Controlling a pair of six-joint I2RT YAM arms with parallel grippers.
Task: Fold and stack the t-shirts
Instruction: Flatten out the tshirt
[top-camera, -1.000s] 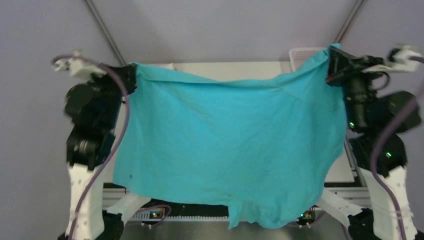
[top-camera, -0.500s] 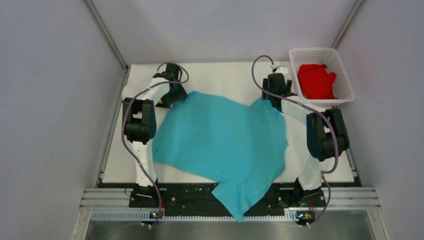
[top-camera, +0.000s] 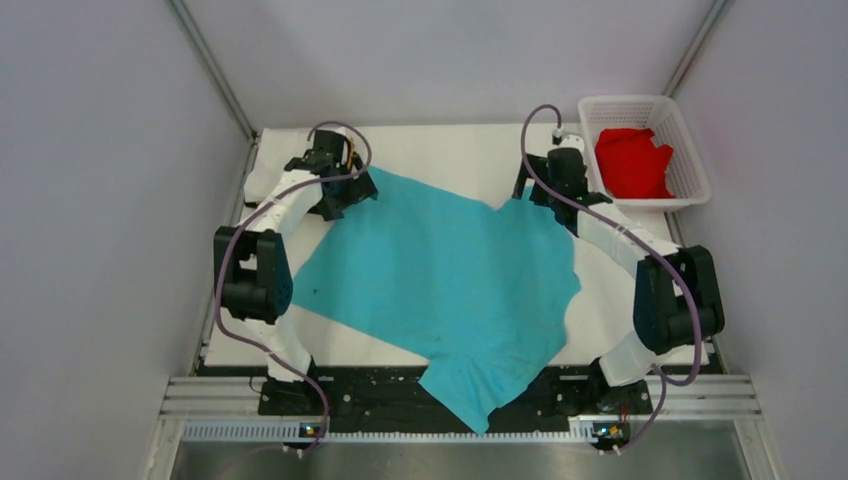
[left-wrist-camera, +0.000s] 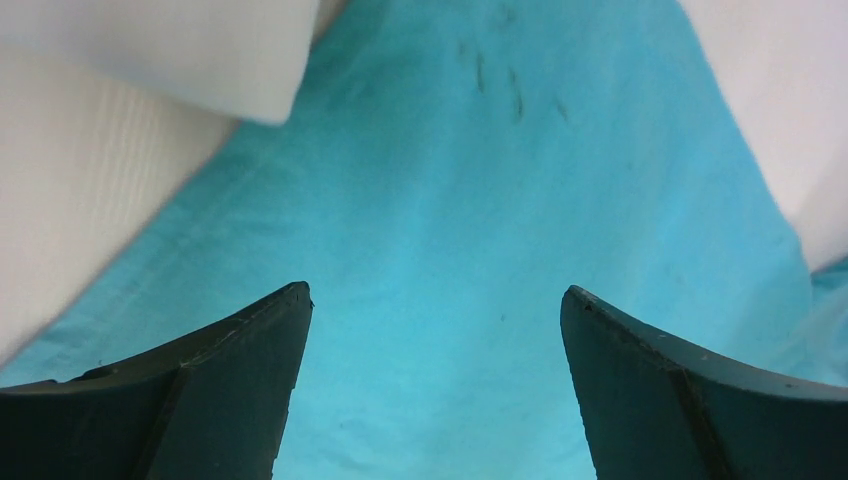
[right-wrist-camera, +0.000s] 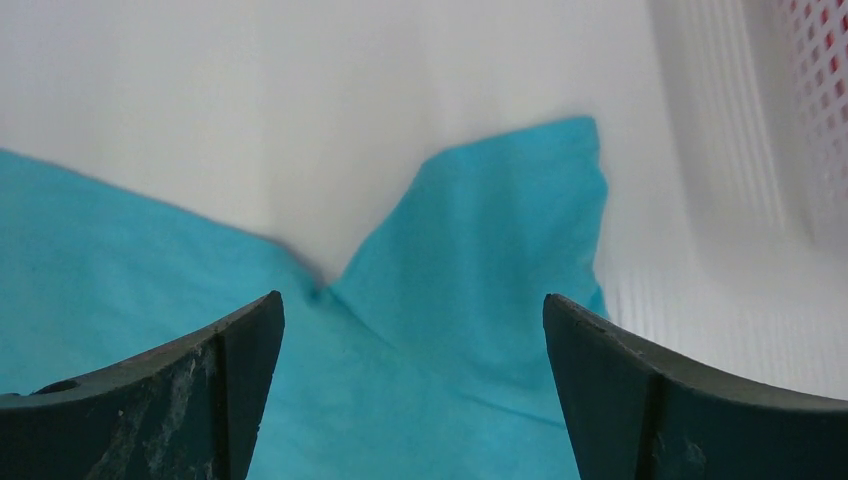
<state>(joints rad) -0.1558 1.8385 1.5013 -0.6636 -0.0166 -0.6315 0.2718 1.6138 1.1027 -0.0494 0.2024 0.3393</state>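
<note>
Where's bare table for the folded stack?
Bare: the far table strip between left gripper and right gripper, beyond the turquoise shirt; a patch between its right edge and the right arm. Crowded: centre under the shirt; the basket holds the red shirt.

The top view looks steeply down from above and behind the near edge of the counter (top-camera: 440, 145), taking in all four corners. Each wrist view sits close over the cloth — that of the left gripper (left-wrist-camera: 435, 292) near the far-left corner, that of the right gripper (right-wrist-camera: 411, 298) near the far-right. All three share the turquoise t-shirt (top-camera: 450, 280); the right wrist and top views also share the basket (top-camera: 620, 100).
</note>
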